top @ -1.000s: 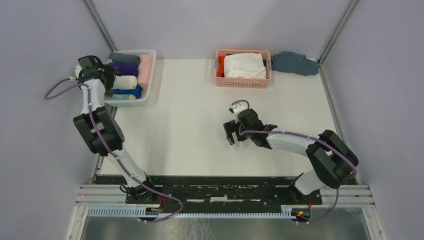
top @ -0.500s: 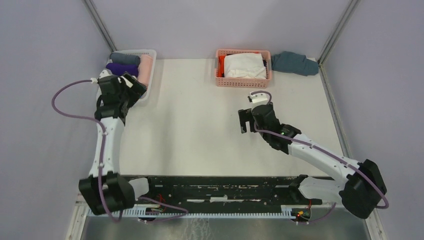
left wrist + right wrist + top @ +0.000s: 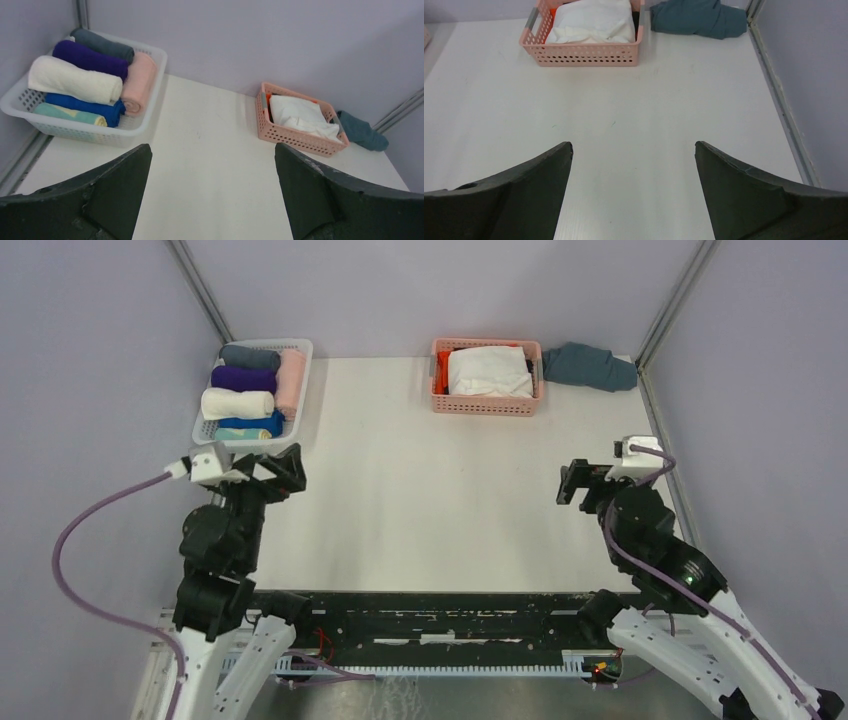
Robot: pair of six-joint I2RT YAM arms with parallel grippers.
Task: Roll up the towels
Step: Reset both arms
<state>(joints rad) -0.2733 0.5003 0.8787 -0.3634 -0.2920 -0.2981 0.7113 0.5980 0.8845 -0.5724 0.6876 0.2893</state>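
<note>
Several rolled towels, among them a white roll (image 3: 238, 403), lie in a white basket (image 3: 304, 380) at the back left; the roll also shows in the left wrist view (image 3: 75, 80). A folded white towel (image 3: 490, 370) fills a pink basket (image 3: 487, 406) at the back centre. A crumpled teal towel (image 3: 590, 365) lies on the table right of it. My left gripper (image 3: 283, 472) is open and empty, raised near the left front. My right gripper (image 3: 578, 483) is open and empty, raised at the right. Both wrist views show wide-apart jaws over bare table.
The white table (image 3: 420, 490) is bounded by purple walls and metal frame posts at the back corners. The arm bases sit on a black rail (image 3: 430, 615) at the near edge. The right wrist view shows the pink basket (image 3: 584, 56) and the teal towel (image 3: 699, 17) far ahead.
The left arm has pulled back toward the near edge. The left gripper left the white basket. The right gripper moved from the table's middle to the right side. Both stay open.
</note>
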